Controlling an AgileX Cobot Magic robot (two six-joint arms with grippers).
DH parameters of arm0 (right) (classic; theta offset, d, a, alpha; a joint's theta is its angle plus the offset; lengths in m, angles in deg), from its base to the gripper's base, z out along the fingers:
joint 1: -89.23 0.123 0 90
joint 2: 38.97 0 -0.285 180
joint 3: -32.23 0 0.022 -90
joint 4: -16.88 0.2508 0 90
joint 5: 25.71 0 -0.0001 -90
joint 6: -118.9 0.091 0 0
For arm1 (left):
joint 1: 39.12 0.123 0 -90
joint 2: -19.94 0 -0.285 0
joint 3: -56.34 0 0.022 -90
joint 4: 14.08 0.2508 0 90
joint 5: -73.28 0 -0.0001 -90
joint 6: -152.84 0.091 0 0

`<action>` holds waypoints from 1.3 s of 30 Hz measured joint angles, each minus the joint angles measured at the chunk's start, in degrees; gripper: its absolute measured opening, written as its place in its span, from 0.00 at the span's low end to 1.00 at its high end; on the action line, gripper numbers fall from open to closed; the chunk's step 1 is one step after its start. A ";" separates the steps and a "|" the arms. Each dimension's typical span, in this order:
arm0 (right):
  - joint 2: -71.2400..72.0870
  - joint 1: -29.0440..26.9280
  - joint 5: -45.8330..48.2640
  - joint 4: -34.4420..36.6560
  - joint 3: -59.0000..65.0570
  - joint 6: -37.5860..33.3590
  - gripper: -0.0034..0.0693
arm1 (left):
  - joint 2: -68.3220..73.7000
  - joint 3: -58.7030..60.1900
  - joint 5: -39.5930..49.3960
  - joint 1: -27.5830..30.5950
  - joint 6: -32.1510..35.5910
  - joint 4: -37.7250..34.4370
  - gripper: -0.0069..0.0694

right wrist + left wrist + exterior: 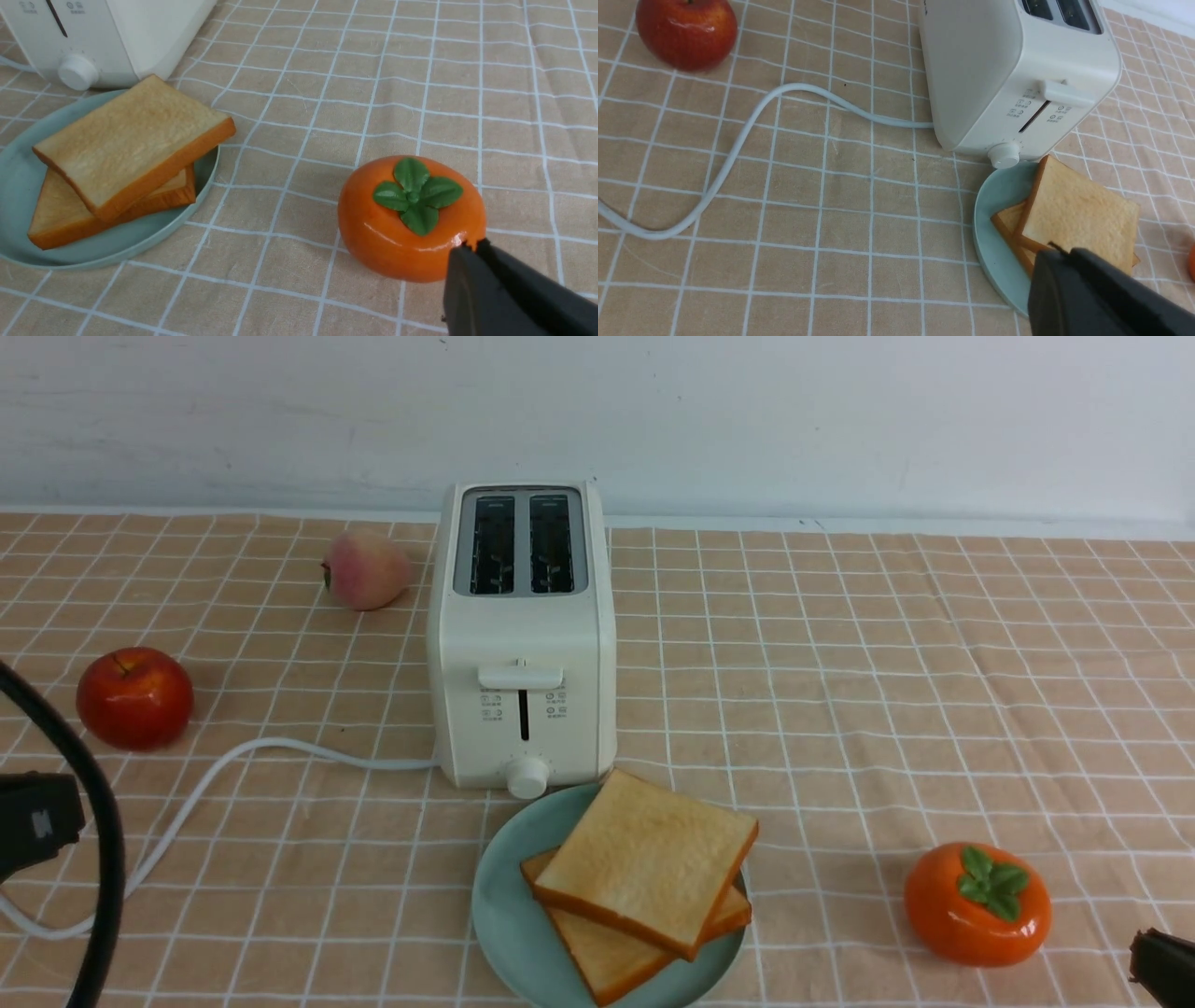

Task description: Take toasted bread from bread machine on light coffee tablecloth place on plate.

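The toasted bread (pixel 646 870) is seen as two slices stacked on the plate (pixel 509 915), the upper slice turned at an angle across the lower and overhanging it. The plate is set on the light coffee tablecloth (pixel 840 691) directly in front of the bread machine (pixel 521 644), its far rim just beside the round knob. Both slots of the bread machine are seen empty, and the lever is at the top of its track. A white cord (pixel 215 775) is led from the machine's base toward the left edge. A red apple (pixel 134 697) and a peach (pixel 366 569) are noted left of the machine; an orange persimmon (pixel 977 903) is noted right of the plate. The left tool (pixel 1057 254) and the right tool (pixel 469 247) are both recorded as clenched with nothing grasped, each held clear of the bread.
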 joint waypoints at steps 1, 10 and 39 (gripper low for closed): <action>0.00 0.00 0.00 0.00 0.00 0.00 0.04 | -0.65 0.32 -0.30 0.00 0.00 0.00 0.07; 0.00 0.00 0.00 -0.54 0.00 0.04 0.05 | -20.55 13.36 -6.24 5.03 1.28 0.85 0.07; 0.00 0.00 0.05 -0.54 0.00 0.04 0.08 | -35.88 43.83 -25.38 15.95 21.22 -0.39 0.09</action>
